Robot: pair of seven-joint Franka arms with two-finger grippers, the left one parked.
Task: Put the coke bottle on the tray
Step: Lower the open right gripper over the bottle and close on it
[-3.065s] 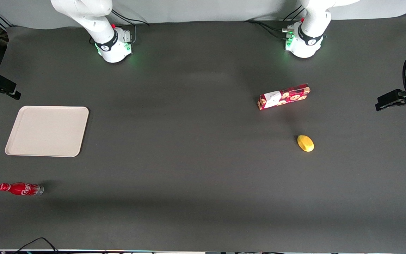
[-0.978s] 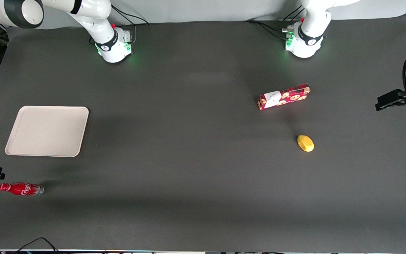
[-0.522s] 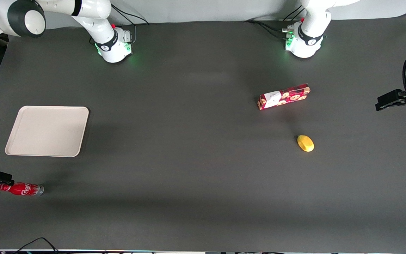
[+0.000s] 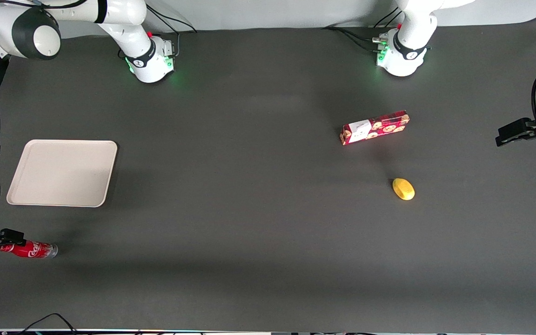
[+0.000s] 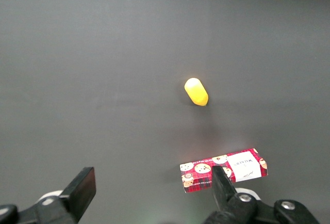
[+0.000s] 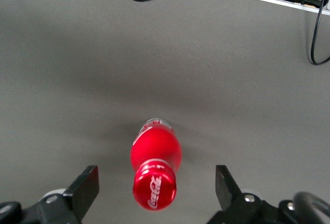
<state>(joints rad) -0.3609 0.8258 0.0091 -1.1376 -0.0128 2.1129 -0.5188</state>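
Dark grey counter [image 4: 258, 223] carries everything. Toward the working arm's end lies the beige tray [image 4: 62, 173], and nearer the front camera than it the red coke bottle [image 4: 33, 249] stands upright on the counter. At the bottle's cap the gripper [image 6: 155, 193] hovers, fingers [image 6: 85, 185] spread wide to either side, not touching it.

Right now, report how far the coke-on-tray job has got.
Nothing is placed yet: the tray holds nothing. In hand: the gripper hovers at the cap end of the coke bottle, which stands upright on the table, nearer the front camera than the tray; the fingers are spread wide, not touching it. Left: grasp, lift, carry, set down on the tray.
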